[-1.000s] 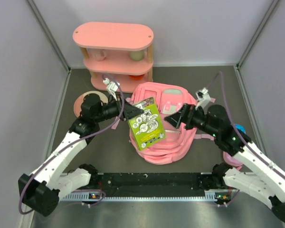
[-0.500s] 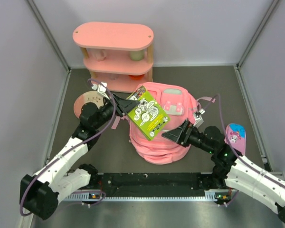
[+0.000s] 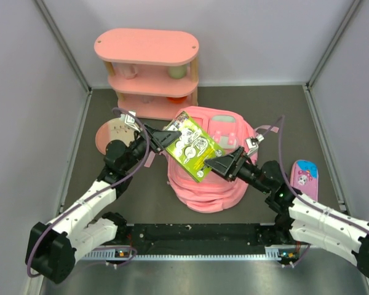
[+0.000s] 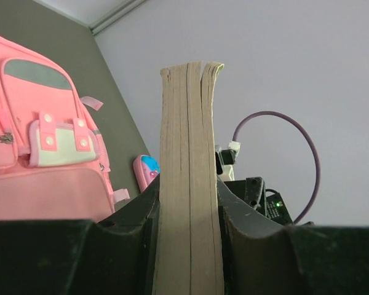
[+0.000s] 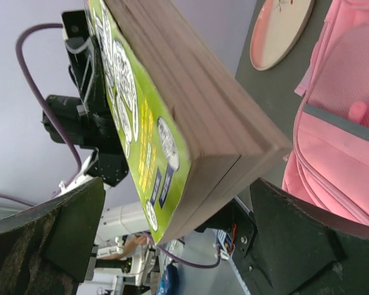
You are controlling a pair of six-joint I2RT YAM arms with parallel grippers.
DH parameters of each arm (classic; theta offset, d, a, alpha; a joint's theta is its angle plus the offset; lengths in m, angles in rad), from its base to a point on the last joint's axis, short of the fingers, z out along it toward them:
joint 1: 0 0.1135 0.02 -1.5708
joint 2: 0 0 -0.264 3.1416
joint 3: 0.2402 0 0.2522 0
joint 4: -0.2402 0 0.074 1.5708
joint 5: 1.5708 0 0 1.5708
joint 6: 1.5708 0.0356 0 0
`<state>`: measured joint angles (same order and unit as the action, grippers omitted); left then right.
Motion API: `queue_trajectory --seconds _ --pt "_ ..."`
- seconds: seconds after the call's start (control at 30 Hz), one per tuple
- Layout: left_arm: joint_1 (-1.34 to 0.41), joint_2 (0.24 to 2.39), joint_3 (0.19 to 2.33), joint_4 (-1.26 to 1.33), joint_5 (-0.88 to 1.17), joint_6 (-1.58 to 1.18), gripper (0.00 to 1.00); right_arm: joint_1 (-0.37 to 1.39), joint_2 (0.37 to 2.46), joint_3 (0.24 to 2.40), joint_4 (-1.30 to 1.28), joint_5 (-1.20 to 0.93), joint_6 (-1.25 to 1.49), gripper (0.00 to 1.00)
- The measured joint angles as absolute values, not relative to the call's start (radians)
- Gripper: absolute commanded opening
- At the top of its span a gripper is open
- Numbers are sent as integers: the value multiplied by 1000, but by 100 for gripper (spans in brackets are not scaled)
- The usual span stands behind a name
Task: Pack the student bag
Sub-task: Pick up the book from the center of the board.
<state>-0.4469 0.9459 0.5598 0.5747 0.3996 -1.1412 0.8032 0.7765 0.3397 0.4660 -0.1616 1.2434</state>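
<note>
Book (image 3: 192,149): green, clamped in left tool (image 3: 162,140), above student bag (image 3: 216,196).
Right tool (image 3: 214,166): spread wide, straddling book's corner.

A pink shelf (image 3: 146,46) stands at the back of the table (image 3: 270,104), with a pink cup (image 3: 128,71) and a pale cup (image 3: 176,72) on its middle tier. A round pink disc (image 3: 114,130) lies flat near its left front. A green book (image 3: 190,149) is tilted in the air, cover up. A pencil case (image 3: 304,175) lies far right.
</note>
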Motion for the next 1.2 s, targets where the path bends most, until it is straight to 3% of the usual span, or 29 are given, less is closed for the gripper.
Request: queue_trajectory --seconds 0.13,0.23,0.27,0.43,0.47,0.57,0.63,0.7,0.77,0.8,0.87,1.0,1.2 --pt "-451 951 538 641 403 -1188 0 803 809 339 539 -139 1251 98" --pt "-457 969 519 714 408 -1225 0 803 846 340 591 -128 1251 86" --pt "-459 978 511 738 409 -1237 0 804 862 340 613 -126 1253 75" --pt "-460 1033 472 830 422 -1292 0 805 922 340 706 -127 1264 58" --pt "-460 1042 468 841 423 -1300 0 805 929 340 721 -126 1266 35" --pt "-460 1050 463 863 426 -1318 0 805 929 340 749 -122 1272 0" --pt "-460 1050 463 871 428 -1318 17 805 919 340 750 -121 1262 0" --pt "-461 1048 464 860 429 -1309 61 807 897 340 719 -111 1251 0" --pt "-465 1038 482 778 442 -1272 72 812 839 340 640 -89 1231 0" --pt "-465 1030 505 704 451 -1235 84 814 794 340 573 -66 1217 0" --pt "-465 1018 580 523 455 -1140 99 814 693 342 430 -1 1177 0" --pt "-466 980 710 174 411 -934 99 814 493 382 102 163 1090 0" --pt "-544 952 726 -162 375 -671 99 813 308 463 -321 424 1014 0"
